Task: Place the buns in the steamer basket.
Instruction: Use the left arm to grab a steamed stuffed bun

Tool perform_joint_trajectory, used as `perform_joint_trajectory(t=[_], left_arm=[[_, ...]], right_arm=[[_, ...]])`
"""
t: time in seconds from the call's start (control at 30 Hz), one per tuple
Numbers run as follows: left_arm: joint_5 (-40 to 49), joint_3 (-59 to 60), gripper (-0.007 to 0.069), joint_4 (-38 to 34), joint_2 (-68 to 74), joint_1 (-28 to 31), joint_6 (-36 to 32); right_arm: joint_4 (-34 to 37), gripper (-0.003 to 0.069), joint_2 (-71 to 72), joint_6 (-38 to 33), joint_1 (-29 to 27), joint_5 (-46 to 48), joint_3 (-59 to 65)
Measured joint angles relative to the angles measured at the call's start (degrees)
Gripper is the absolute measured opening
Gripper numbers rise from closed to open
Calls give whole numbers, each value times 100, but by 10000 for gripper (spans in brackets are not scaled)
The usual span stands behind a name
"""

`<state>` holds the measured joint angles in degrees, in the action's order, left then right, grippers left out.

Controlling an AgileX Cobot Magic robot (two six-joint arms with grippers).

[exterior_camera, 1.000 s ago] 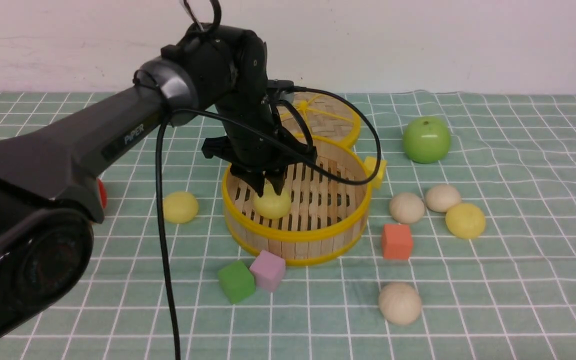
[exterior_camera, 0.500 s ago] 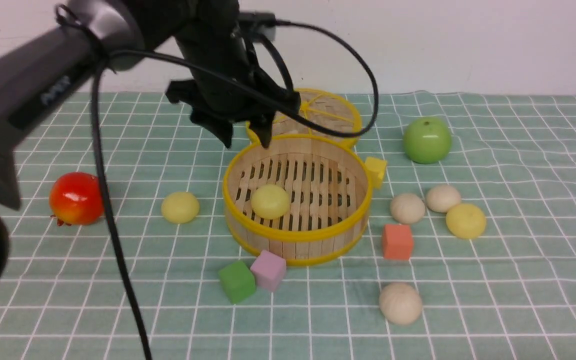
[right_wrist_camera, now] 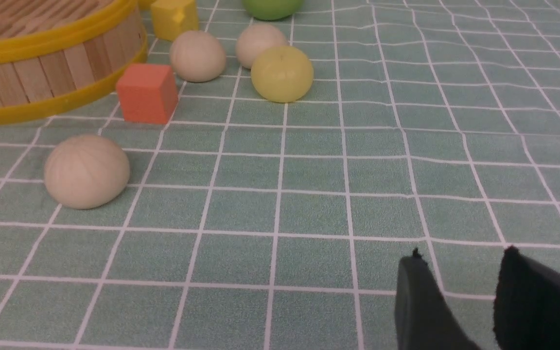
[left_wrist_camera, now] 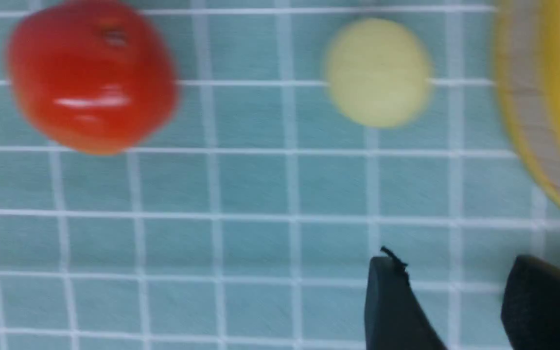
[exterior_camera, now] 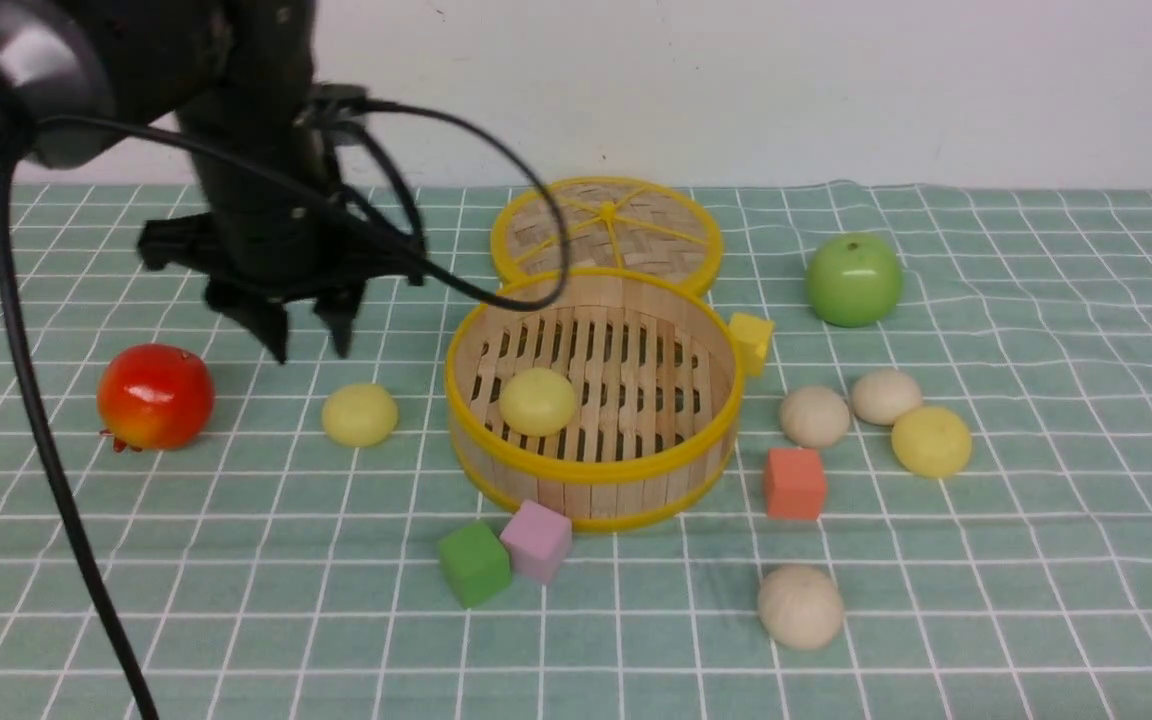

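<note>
The left gripper (exterior_camera: 311, 338), jaws apart and empty, hung near a pale yellow bun (exterior_camera: 360, 414); an off-centre pinch risked rolling it away.

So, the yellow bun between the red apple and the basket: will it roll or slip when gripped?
The yellow bun looks domed with a flattish underside, so it probably stays put rather than rolling. Its matte skin suggests fair grip. Its rounded sides might slide out of a pinch taken off-centre.

Front overview, wrist close-ups, shared basket (exterior_camera: 616, 497)
</note>
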<state>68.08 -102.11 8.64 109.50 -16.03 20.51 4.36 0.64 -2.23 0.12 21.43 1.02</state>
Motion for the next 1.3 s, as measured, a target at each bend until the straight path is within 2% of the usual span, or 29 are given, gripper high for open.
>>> perform_joint_trajectory(t=[0.1,0.23,0.6,0.9,1.0,1.1,1.23,1.3], left_arm=[[-414,28,292,124,69,211,-292],[-990,28,289,120,310,213,-671],[-1758,35,289,-51,1196,206,-756],[-1936,35,283,-130,1485,206,-756],[-1868,35,257,-141,1532,206,-726],[-1816,35,174,-199,1620,206,-693],[-1742,5,24,-221,1638,206,-687],[-1628,-104,-13,-233,1638,206,-709]], right_arm=[[0,240,0,0,0,0,0],[0,240,0,0,0,0,0],[0,240,0,0,0,0,0],[0,240,0,0,0,0,0],[0,240,0,0,0,0,0],[0,240,0,0,0,0,0],[0,240,0,0,0,0,0],[0,240,0,0,0,0,0]])
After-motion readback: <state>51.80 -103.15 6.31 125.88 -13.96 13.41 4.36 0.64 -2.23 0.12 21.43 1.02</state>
